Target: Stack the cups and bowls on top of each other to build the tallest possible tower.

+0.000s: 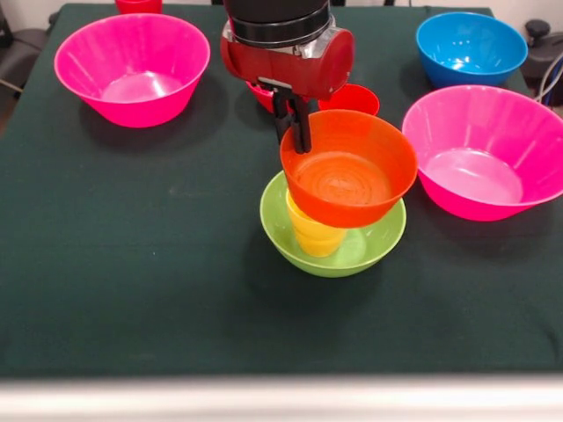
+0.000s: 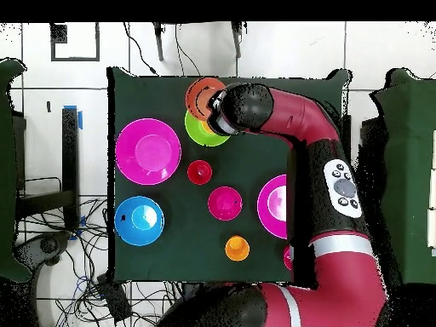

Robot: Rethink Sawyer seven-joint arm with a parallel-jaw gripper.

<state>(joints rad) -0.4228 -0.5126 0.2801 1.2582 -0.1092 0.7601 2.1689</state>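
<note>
The tower stands mid-table: a lime-green bowl with a yellow cup standing in it. An orange bowl, open side up and tilted toward the camera, sits on or just above the yellow cup; I cannot tell if they touch. My gripper comes down from above and is shut on the orange bowl's far left rim. From overhead, the orange bowl and green bowl show beside my arm's wrist, which hides the gripper.
Two large hot-pink bowls flank the tower. A blue bowl stands at the far right. A red vessel sits just behind the tower. A crimson bowl and an orange cup stand nearer the base.
</note>
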